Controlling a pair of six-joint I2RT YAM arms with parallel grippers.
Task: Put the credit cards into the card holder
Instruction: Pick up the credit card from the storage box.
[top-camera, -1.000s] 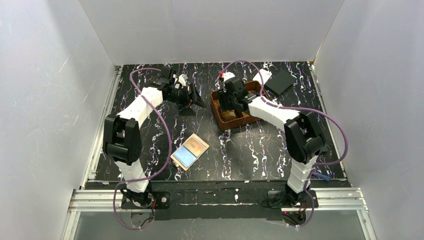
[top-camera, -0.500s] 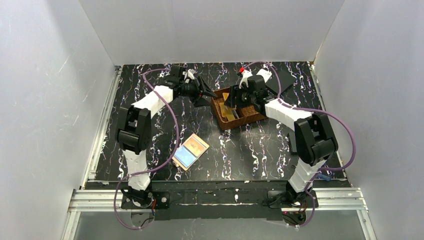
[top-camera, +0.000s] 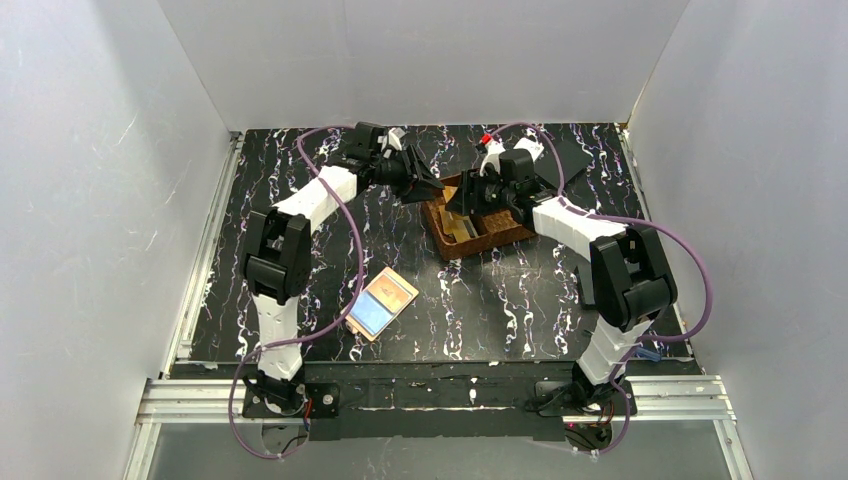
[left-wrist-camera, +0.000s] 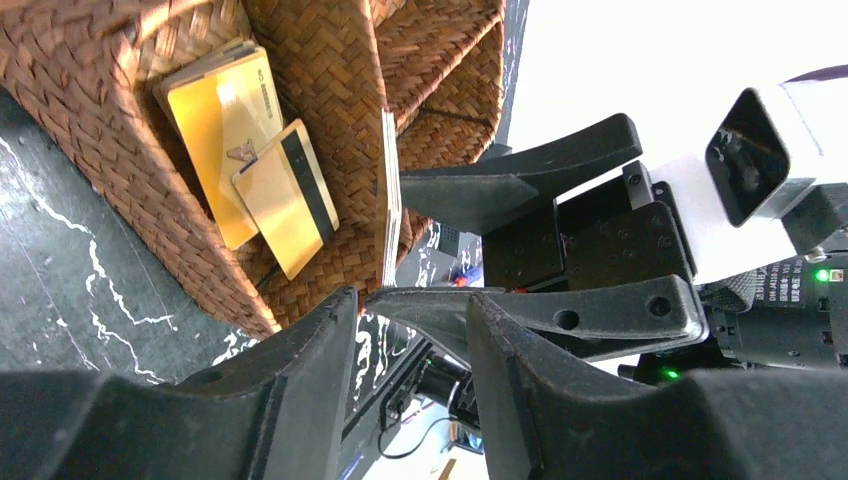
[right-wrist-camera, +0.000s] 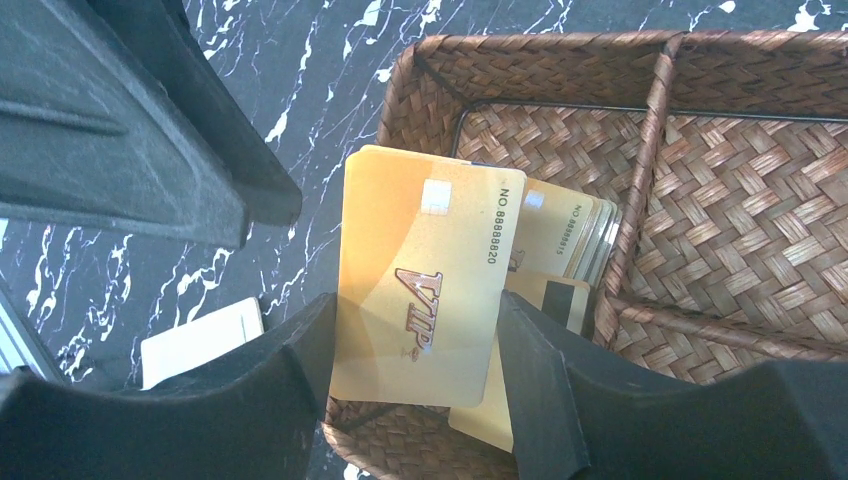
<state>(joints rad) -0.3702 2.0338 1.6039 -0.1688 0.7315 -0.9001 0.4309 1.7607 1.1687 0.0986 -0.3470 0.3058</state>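
My right gripper (top-camera: 463, 197) (right-wrist-camera: 415, 305) is shut on a golden credit card (right-wrist-camera: 425, 275) marked VIP, held by its two long edges above the woven basket (top-camera: 492, 235). Several more golden cards (right-wrist-camera: 565, 235) lie in the basket's left compartment; they also show in the left wrist view (left-wrist-camera: 235, 125). My left gripper (top-camera: 425, 185) (left-wrist-camera: 410, 300) is open and empty, just left of the basket, facing the right gripper's fingers (left-wrist-camera: 520, 185). The held card shows edge-on (left-wrist-camera: 390, 200) there. The card holder (top-camera: 380, 303) lies open on the table, front centre, orange and blue faces up.
The brown three-compartment basket (right-wrist-camera: 700, 150) stands at the back centre. A white rectangular piece (right-wrist-camera: 200, 340) lies on the table beside it. A flat black square (top-camera: 572, 152) lies at the back right. Purple cables loop over both arms.
My left gripper has swung right, up to the basket's left side. My right gripper has risen from the basket with a golden card in it.
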